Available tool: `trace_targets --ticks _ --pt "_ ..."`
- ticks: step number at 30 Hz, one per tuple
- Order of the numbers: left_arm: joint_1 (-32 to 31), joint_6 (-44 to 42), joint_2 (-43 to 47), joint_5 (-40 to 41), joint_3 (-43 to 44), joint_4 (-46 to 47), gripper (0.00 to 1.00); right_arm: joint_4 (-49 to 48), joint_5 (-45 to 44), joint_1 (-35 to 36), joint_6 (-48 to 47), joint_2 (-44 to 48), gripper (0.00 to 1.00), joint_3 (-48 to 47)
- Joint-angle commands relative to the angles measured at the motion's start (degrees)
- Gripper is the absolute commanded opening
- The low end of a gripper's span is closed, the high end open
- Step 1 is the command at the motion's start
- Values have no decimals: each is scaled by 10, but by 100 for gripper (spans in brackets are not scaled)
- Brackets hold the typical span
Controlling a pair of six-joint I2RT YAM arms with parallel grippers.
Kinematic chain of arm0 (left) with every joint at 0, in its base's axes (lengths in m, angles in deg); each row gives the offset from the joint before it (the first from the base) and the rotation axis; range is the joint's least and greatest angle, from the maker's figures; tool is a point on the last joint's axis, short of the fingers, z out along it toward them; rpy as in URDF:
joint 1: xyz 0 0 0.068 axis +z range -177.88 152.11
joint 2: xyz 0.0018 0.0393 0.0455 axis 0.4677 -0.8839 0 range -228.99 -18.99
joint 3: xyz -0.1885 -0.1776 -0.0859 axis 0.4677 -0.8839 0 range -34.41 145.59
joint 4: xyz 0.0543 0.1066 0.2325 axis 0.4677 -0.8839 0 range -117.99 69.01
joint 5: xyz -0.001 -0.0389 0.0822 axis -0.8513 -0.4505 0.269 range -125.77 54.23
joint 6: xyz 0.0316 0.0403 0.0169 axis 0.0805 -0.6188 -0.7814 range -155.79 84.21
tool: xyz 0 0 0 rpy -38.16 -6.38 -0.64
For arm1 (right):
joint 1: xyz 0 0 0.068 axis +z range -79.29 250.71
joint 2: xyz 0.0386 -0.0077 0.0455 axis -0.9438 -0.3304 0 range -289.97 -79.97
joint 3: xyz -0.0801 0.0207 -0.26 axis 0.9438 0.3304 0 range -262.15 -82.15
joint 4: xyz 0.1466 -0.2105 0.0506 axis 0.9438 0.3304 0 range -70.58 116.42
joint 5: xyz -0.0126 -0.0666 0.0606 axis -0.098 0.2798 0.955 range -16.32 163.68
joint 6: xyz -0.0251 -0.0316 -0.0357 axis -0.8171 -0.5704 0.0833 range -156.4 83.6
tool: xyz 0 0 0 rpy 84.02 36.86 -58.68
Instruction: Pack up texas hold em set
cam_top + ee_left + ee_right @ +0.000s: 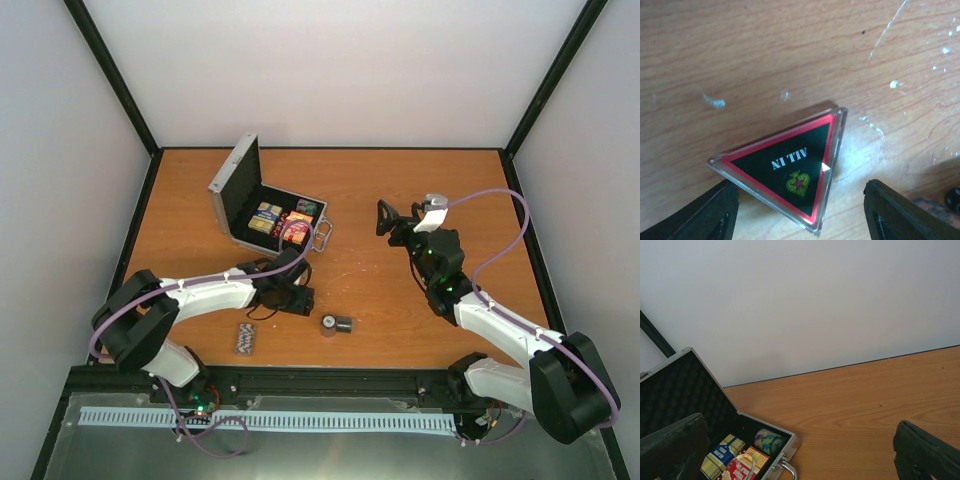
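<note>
- One wooden tabletop carries everything, and the set keeps to its left half.
- One aluminium case stands open at the back left, with its lid up and its handle toward the right.
- The right hand hovers to the right of the case, jaws wide apart and empty.
- The left hand points down in front of the case, jaws apart on either side of the triangle without pinching it.
- At least two card boxes lie in the case, with one chip roll beside them.
- One striped chip stack and one dark roll, probably chips too, lie loose near the front edge.
- One ALL IN triangle lies flat on the tabletop. It looks light, stiff, thin and glossy, so likely slippery. It is best pinched low, one finger on a straight edge and the other at the opposite corner.
</note>
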Motion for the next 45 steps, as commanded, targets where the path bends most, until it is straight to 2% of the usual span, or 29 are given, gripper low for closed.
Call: trace_targets --ticks 1,10,19,33,39,45 --pt "-6 -17 -28 8 33 8 70 -2 -3 -5 -1 2 100 -12" --pt "-6 -30 -71 13 75 -18 79 -2 -2 -6 -1 1 100 -13" --pt "-18 -28 -100 33 107 -50 82 -1 -2 -5 -2 2 100 -12" --pt "-70 8 -139 131 160 -155 82 -2 -1 -5 -1 3 100 -11" --pt "-70 3 -136 139 154 -151 79 -1 -1 -5 -1 4 100 -12" --pt "-70 -2 -140 149 161 -141 82 -1 -1 -6 -2 3 100 -12"
